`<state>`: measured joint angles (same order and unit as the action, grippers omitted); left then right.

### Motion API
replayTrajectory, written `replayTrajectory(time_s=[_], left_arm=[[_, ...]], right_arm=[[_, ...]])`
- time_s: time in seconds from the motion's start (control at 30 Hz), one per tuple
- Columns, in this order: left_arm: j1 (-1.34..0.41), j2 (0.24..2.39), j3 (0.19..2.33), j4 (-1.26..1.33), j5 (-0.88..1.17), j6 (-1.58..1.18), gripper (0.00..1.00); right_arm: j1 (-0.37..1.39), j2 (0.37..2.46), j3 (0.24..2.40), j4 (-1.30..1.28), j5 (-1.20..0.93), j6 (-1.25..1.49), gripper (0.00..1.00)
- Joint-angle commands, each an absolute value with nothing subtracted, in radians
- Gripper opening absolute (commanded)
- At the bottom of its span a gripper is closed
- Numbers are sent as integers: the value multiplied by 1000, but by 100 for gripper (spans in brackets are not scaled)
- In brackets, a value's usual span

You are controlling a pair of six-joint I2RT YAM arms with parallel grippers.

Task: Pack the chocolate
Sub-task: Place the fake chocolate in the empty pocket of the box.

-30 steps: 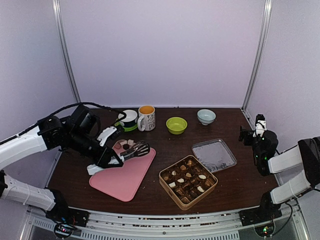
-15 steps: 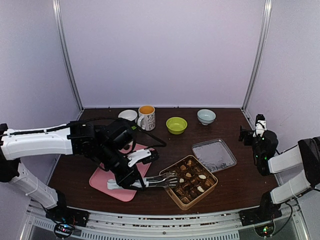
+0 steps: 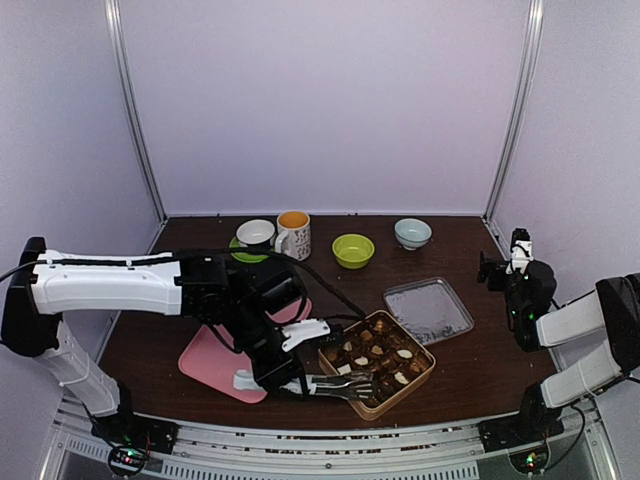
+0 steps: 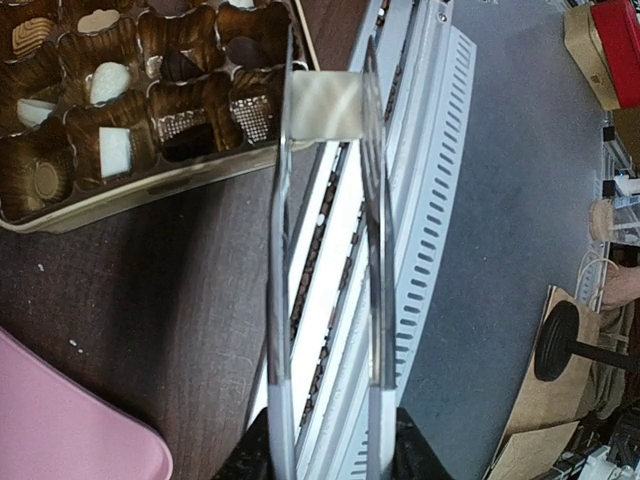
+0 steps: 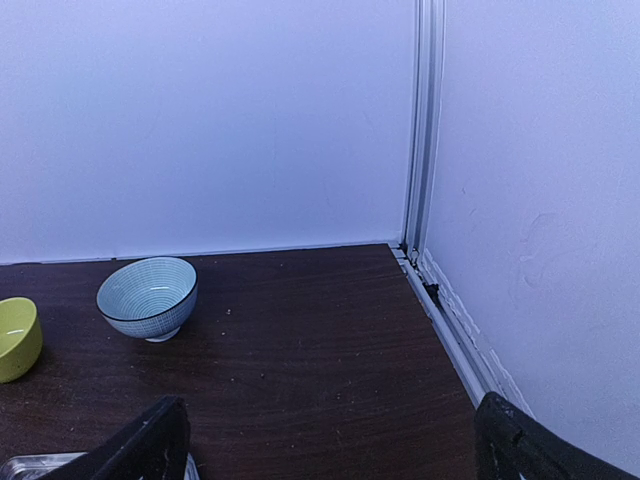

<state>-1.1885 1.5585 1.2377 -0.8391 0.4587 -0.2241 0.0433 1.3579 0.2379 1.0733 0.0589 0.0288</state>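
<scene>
Looking across from the left, I see the left arm stretched over the pink board [image 3: 212, 362], which lies on the dark table [image 3: 470, 355]. The left gripper [image 4: 330, 447] is clenched on the handle end of the metal tongs [image 4: 277, 300], and the two blades run forward from it, side by side. At their tips a cream-white square of chocolate [image 4: 325, 107] sits pinched between the blades. From the overhead view, the tips are at the near-left rim of the gold box [image 3: 404, 392]. The wrist view shows them by the box's corner, with the table's front rail beneath.

Behind the arm, at the back of the table, stand a white cup [image 3: 256, 232] on a green saucer and, just beside it, a patterned mug [image 3: 293, 236] with an orange inside.

The rest of the chocolates [image 3: 385, 352] lie in the box, dark, tan and white pieces, each in a brown paper cup. Some of the paper cups nearest the tongs look empty.

Further right at the back are a lime-green bowl [image 3: 353, 250] and a pale blue bowl [image 3: 412, 233]. A shallow, silvery tray [image 3: 428, 311] lies flat beside the box on its far right.

At the right edge, the right gripper [image 5: 335, 445] hangs with its fingers spread wide, grasping nothing, well apart from the box.
</scene>
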Motion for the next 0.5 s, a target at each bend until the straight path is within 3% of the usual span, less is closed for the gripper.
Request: replayTrajectory(time_s=[0.0, 0.47], left_arm=[[-1197, 1588, 1286, -816, 484, -184, 23], [-1197, 1654, 1318, -804, 441, -160, 23]], right_arm=[[40, 1359, 252, 1088, 57, 25, 100], [40, 1359, 251, 1088, 56, 25, 100]])
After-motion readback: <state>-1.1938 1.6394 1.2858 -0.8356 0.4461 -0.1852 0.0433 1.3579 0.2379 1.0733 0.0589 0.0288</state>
